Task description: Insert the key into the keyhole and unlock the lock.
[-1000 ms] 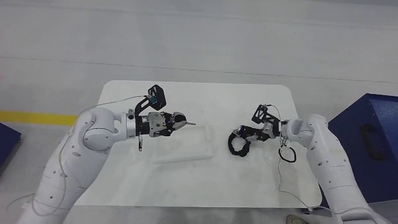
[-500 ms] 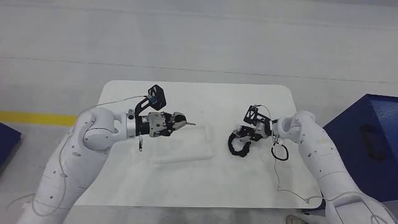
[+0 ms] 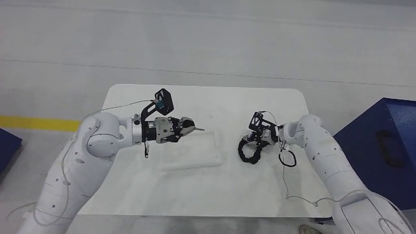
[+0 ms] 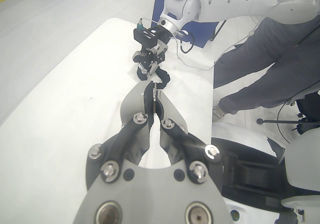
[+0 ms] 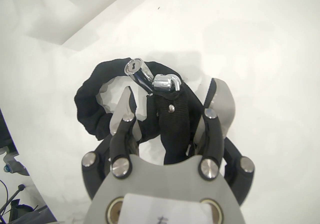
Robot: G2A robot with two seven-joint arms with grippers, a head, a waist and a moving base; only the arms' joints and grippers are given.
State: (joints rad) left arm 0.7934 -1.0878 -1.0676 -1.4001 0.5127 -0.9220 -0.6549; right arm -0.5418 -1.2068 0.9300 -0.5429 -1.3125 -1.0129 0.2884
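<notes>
The lock is a black fabric-sleeved chain loop (image 3: 247, 152) with a chrome cylinder (image 5: 138, 73), and it lies on the white table (image 3: 208, 101) right of centre. The cylinder's keyhole face points up and away from my right gripper (image 5: 172, 101). That gripper is open and straddles the black strap behind the cylinder, one finger on each side. In the top view the right gripper (image 3: 257, 134) sits at the chain's far edge. My left gripper (image 3: 187, 129) hovers left of centre, shut on the thin metal key (image 4: 155, 88), whose tip points at the lock (image 4: 161, 78).
A white foam block (image 3: 192, 156) lies between the two arms, near the left gripper. A blue cabinet (image 3: 385, 136) stands off the table's right side. A person's legs (image 4: 252, 60) stand beside the table's near edge.
The right arm has moved left toward the lock, bringing its open gripper down over the chain's strap. The left arm and the key have stayed still.
</notes>
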